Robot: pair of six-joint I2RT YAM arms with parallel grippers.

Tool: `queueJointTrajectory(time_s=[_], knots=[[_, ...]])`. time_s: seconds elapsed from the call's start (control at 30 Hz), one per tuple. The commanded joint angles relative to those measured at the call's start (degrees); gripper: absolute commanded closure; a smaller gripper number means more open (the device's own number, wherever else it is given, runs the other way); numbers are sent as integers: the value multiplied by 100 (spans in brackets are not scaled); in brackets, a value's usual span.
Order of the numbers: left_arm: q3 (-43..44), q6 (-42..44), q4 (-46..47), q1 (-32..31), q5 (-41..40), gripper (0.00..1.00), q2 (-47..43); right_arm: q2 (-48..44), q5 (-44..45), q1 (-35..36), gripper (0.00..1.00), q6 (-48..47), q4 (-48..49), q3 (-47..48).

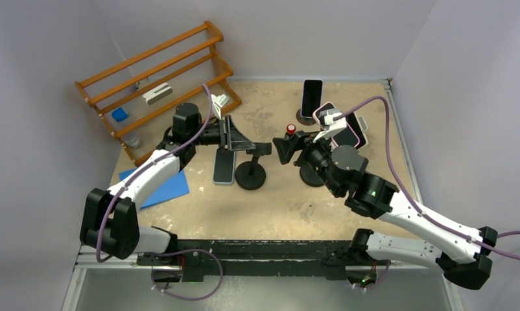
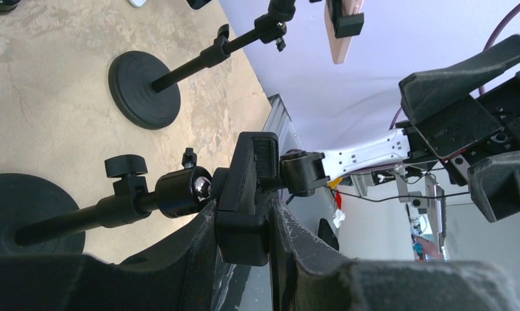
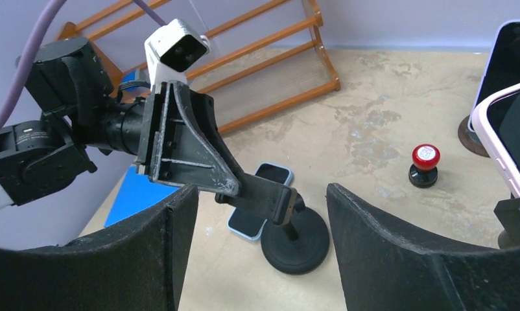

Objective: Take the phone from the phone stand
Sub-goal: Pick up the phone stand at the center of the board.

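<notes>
A light-blue phone (image 1: pixel 224 167) lies flat on the table, screen up, just left of the black phone stand's round base (image 1: pixel 250 175). It also shows in the right wrist view (image 3: pixel 274 173). My left gripper (image 1: pixel 239 141) is shut on the stand's empty black clamp (image 2: pixel 254 175), one finger on each side of it (image 2: pixel 244 223). My right gripper (image 1: pixel 284 149) is open and empty, hovering just right of the clamp (image 3: pixel 270 197), which shows between its fingers (image 3: pixel 260 192) with the base (image 3: pixel 296 240) below.
A wooden rack (image 1: pixel 157 78) stands back left, with a blue sheet (image 1: pixel 157 188) in front of it. At back right, other stands hold a black phone (image 1: pixel 312 97) and pink-cased phones (image 1: pixel 338 123). A red-capped knob (image 1: pixel 290 129) sits near my right gripper.
</notes>
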Motion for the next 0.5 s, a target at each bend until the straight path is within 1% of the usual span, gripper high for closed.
queueJointTrajectory(time_s=[0.0,0.23,0.47], knots=[[557,-434,978,2,99,100,39,-107,-56,-9,26,-102,288,-8],[708,-596,1066,2,147,100,297,-121,-70,-7,26,-131,280,-33],[336,-615,1048,2,185,100,398,-110,-115,-8,26,-177,302,-46]])
